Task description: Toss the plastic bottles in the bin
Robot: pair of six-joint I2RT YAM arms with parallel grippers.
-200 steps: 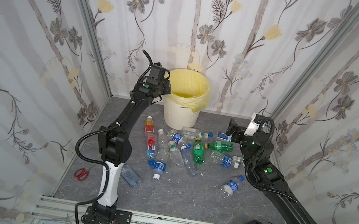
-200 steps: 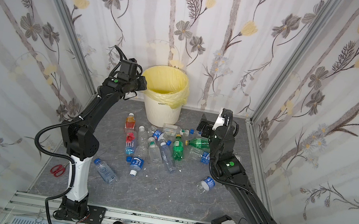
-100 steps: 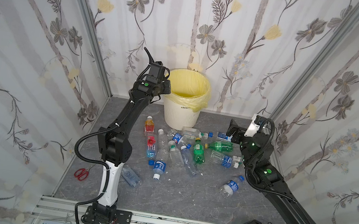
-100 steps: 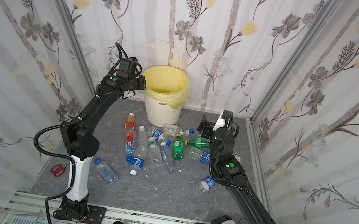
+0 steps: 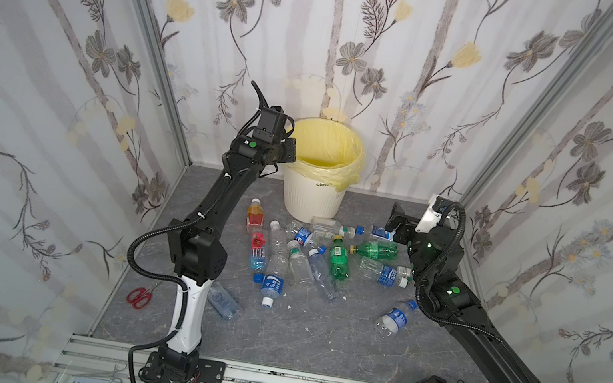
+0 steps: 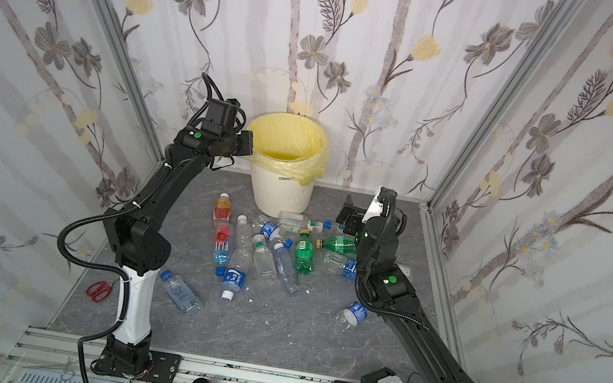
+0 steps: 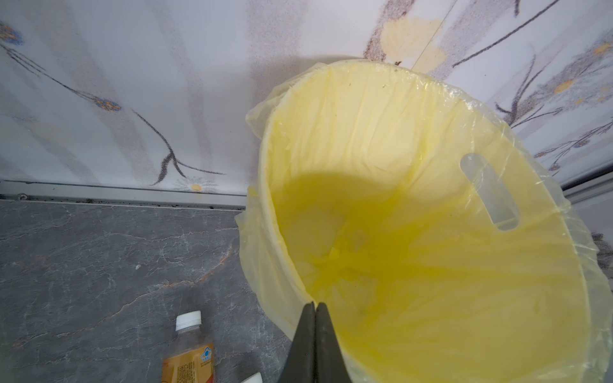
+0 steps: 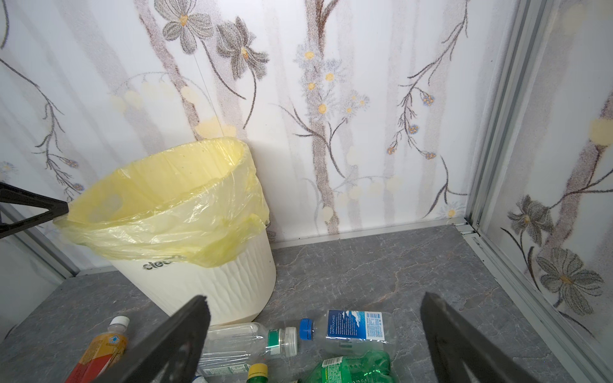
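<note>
With the left hand [image 7: 314,303] pinched closed on the rim of the bin [image 5: 311,202] and the right hand [image 8: 313,298] spread wide, empty, over the plastic bottles [image 5: 337,259] strewn on the counter [image 5: 313,341], the blue-labelled bottle [image 8: 351,326] just ahead lies flat, cap toward the bin, long axis running finger to finger, so closing could squirt it away end-on.

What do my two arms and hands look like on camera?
The left arm and right arm are black with a white lowest link, green dot markers and ribbed black cable conduit. The left hand and right hand have black, wedge-shaped fingers.
</note>
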